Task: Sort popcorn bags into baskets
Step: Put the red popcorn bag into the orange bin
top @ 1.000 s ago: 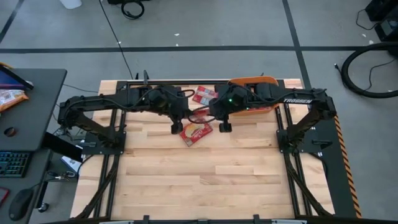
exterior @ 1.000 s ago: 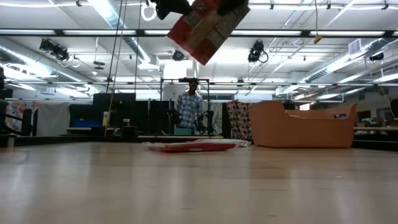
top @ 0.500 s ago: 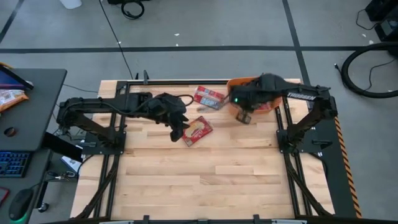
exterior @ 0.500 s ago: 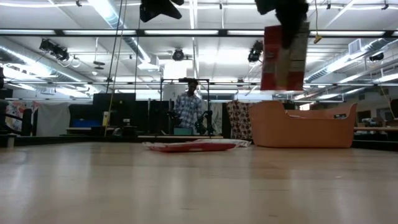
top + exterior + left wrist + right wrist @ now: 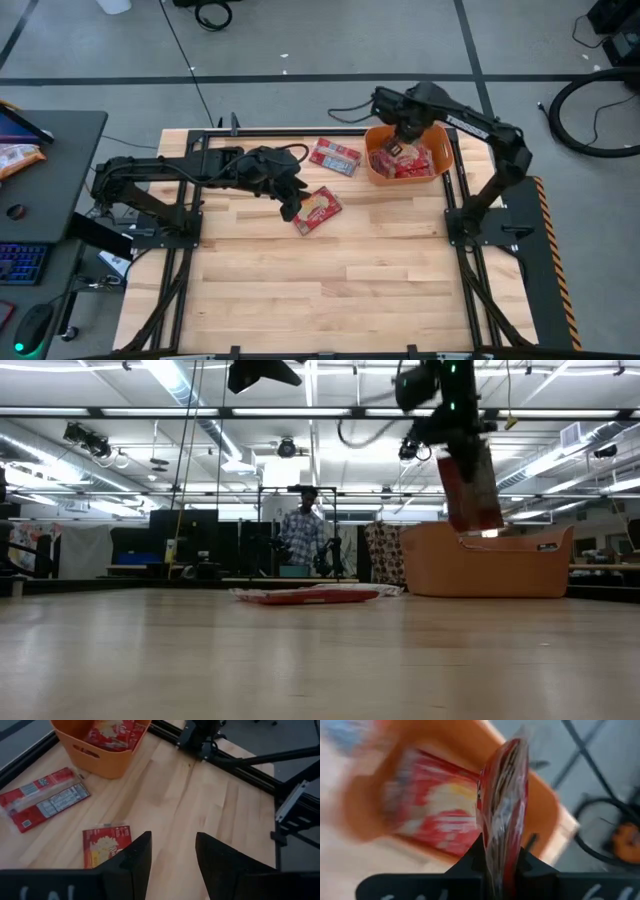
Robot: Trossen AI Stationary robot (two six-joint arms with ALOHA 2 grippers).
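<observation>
The near half of the butcher-block table (image 5: 330,290) lies bare, open to a reach from either side. Toward the far edge, a red popcorn bag (image 5: 317,209) lies flat just beside the left gripper (image 5: 290,212), and another bag (image 5: 335,156) lies near the orange tub (image 5: 445,160). The tub's mouth is partly blocked by the right gripper (image 5: 393,150) hanging a bag (image 5: 470,485) above the packets (image 5: 116,731) inside.

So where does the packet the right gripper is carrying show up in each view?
High view: held packet over the orange tub, at the table's far right.
Low view: hanging edge-down above the tub.
Left wrist view: not in it; only the tub shows.
Right wrist view: edge-on, tub behind.
Shared landmark: the orange tub.
</observation>
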